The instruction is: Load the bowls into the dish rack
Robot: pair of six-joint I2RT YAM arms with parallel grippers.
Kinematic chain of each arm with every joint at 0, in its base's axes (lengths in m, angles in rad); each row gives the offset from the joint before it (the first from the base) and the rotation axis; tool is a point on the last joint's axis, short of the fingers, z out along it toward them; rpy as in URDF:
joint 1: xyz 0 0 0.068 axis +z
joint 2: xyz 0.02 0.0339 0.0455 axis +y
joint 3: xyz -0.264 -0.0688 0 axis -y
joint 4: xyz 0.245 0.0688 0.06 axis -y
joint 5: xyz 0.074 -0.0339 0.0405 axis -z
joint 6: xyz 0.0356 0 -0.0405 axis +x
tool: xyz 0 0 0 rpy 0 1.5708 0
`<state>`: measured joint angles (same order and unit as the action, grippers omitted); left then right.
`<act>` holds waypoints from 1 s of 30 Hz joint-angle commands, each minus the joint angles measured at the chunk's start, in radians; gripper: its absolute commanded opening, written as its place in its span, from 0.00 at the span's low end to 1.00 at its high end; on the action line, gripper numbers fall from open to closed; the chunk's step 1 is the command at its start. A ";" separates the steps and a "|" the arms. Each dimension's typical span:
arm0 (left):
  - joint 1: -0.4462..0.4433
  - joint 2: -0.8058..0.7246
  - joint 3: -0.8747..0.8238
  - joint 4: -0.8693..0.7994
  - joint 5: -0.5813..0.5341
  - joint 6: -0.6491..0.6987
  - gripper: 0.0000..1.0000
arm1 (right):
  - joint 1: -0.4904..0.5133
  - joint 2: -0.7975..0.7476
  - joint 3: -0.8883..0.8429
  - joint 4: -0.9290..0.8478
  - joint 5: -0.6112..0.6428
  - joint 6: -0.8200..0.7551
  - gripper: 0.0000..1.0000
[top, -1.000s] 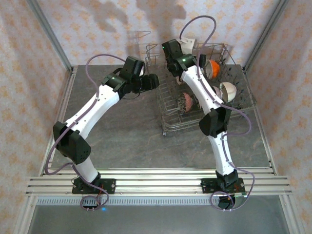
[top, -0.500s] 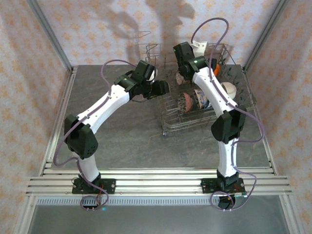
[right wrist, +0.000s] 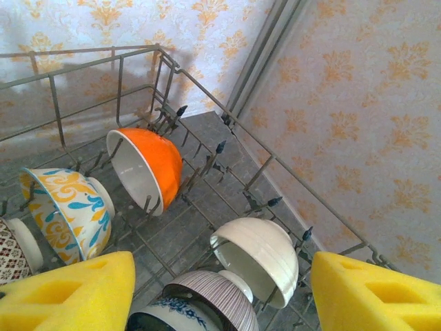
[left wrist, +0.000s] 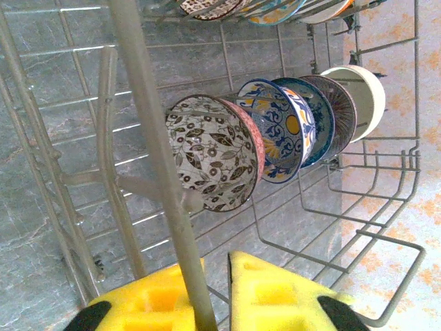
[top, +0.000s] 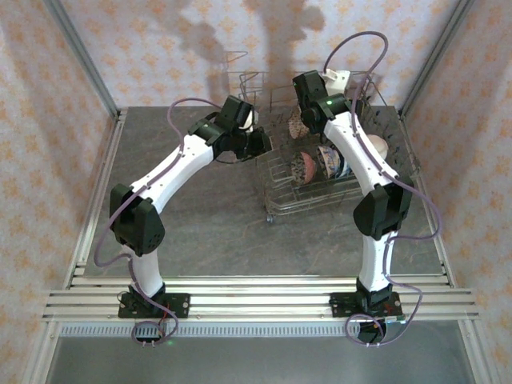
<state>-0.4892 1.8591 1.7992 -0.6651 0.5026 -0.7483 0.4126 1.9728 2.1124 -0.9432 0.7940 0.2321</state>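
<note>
The dish rack [top: 276, 204] stands at the back right of the table. Several bowls sit on edge in it: a brown floral one [left wrist: 213, 152], a blue-and-yellow one [left wrist: 282, 131], a dark blue one [left wrist: 318, 117], a striped brown one [left wrist: 342, 110] and a cream one [left wrist: 360, 96]. My left gripper [left wrist: 227, 276] is at the rack's left side [top: 262, 144]. Its yellow fingers are shut, and a rack wire [left wrist: 155, 152] crosses in front of the left one. My right gripper [right wrist: 220, 296] hangs open over the rack's back corner, above an orange bowl [right wrist: 148, 165] and the cream bowl [right wrist: 258, 255].
The rack's tall sides and upright tines [right wrist: 219, 148] surround the bowls. Papered walls [right wrist: 358, 110] and a metal frame post [top: 428, 56] stand close behind and to the right of the rack. Bare grey table [top: 200, 216] lies left of and in front of the rack.
My left arm has reached right to the rack's left side and its jaws have closed. My right arm has moved to the right over the rack, its jaws a little narrower.
</note>
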 commanded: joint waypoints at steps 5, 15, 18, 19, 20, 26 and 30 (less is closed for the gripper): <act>0.142 -0.078 -0.003 0.041 -0.041 0.063 0.03 | -0.040 -0.054 0.041 -0.078 -0.056 0.003 0.66; 0.307 -0.164 -0.063 -0.045 -0.119 0.164 0.00 | -0.131 -0.109 0.004 -0.095 -0.210 -0.030 0.67; 0.365 -0.191 -0.098 -0.047 -0.128 0.177 0.00 | -0.155 -0.130 -0.026 -0.080 -0.229 -0.035 0.67; 0.381 -0.198 -0.104 -0.052 -0.127 0.181 0.00 | -0.160 -0.137 -0.036 -0.075 -0.231 -0.039 0.67; 0.401 -0.206 -0.109 -0.059 -0.126 0.184 0.00 | -0.165 -0.140 -0.042 -0.074 -0.234 -0.041 0.67; 0.488 -0.251 -0.142 -0.105 -0.165 0.243 0.00 | -0.199 -0.144 -0.069 -0.071 -0.301 -0.060 0.69; 0.540 -0.258 -0.149 -0.122 -0.173 0.255 0.00 | -0.207 -0.149 -0.090 -0.040 -0.355 -0.081 0.71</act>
<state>-0.0235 1.6752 1.6413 -0.8009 0.4709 -0.4648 0.2119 1.8523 2.0350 -1.0050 0.4904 0.1776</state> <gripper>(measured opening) 0.062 0.705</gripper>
